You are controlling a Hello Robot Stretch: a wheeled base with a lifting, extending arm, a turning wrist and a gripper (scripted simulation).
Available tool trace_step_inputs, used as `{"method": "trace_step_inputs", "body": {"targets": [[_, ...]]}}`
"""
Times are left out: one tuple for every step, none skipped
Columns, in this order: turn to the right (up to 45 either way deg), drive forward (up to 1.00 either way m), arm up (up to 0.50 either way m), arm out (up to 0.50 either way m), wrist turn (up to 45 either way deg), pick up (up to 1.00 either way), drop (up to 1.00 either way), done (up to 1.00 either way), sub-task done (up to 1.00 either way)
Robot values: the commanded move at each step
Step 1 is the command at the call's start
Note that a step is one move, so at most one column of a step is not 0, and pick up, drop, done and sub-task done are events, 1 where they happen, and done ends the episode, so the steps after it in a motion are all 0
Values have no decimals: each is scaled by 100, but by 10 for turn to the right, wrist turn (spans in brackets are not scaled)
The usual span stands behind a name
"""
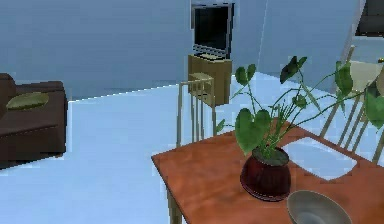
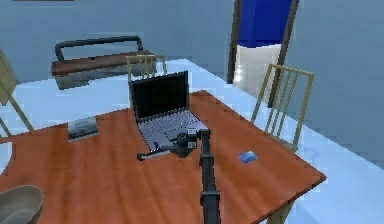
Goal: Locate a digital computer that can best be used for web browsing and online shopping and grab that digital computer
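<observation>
Arm side view: laptop [image 2: 160, 108] right behind pincer [image 2: 150, 154].

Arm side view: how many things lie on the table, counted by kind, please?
Laptop: 1
Grey box: 1
Small blue thing: 1
Bowl: 1
White flat thing at the left edge: 1
Total: 5

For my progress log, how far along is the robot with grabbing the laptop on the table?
Done: the open black and grey laptop is found on the red-brown wooden table. In hand: the dark square arm reaches out, jaws by the laptop's front edge. Left: lifting it; it lies on the table, so a grip cannot be confirmed.
</observation>
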Motion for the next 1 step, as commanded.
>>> {"method": "trace_step_inputs", "body": {"targets": [[0, 0, 0, 0, 0, 100, 0, 0, 0]]}}
